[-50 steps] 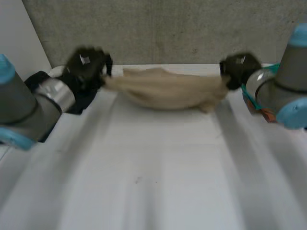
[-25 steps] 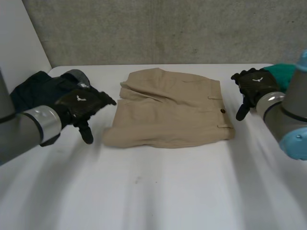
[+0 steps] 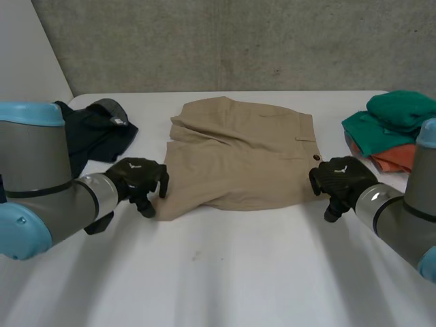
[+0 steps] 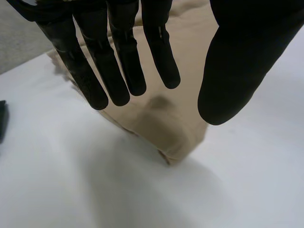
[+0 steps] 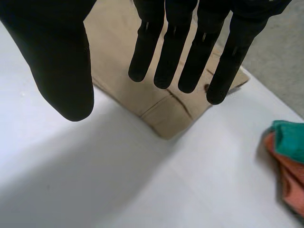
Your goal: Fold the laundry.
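Centrally, the unfolded tan shorts lay flat on the smooth white counter. They formed a soft, roughly rectangular woven slab, long axis side to side, buttoned waistband toward the robot's right. The left robot hand was at the near left corner and the right robot hand at the near right corner, both with fingers partly bent, holding nothing.

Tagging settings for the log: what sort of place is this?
Probably a robot lab bench: a white table against a concrete wall, beige shorts and a green and orange clothes pile laid out.
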You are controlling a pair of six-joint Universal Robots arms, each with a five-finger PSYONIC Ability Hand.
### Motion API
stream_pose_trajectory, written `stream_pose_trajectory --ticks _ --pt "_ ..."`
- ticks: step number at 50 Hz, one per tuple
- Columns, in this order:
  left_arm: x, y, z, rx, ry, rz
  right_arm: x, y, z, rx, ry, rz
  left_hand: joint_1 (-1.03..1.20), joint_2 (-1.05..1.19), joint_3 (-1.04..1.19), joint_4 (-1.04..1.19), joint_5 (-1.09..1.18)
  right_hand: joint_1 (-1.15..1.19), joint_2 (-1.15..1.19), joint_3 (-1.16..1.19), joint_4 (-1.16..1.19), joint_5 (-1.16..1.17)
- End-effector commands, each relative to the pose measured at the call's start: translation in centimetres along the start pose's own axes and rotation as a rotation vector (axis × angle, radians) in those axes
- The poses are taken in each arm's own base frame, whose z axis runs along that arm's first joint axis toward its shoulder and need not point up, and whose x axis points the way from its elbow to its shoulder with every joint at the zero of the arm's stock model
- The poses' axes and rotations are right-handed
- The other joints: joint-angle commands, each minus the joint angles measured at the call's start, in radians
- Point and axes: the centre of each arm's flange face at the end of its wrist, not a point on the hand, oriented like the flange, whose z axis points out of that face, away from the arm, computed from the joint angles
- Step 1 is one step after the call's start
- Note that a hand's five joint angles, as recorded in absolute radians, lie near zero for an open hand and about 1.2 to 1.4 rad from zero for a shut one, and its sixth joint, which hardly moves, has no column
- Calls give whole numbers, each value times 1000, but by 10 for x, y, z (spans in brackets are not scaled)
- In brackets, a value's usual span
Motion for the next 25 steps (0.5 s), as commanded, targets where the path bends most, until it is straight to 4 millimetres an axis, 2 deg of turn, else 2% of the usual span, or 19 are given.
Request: stream_pose_trajectory --ticks 1,6,11,18,25 --pt "11 0 -13 1 18 -4 -3 12 20 46 -34 1 94 93 95 94 100 99 101 99 101 104" --pt "21 3 -18 -8 35 -9 -1 15 36 111 -5 -13 -188 -189 -186 -188 -182 -63 -61 -62 -61 -58" --pt "22 10 -9 -33 28 -4 1 18 51 149 16 -31 -359 -359 -357 -358 -352 -110 -108 -109 -108 -105" --pt "22 17 18 -56 6 11 4 24 66 142 23 -56 -426 -427 -424 -426 -420 -101 -99 -100 -99 -96" --pt "10 5 49 -5 -112 46 9 23 80 167 44 -77 -441 -442 -439 -441 -435 -5 -3 -4 -3 0"
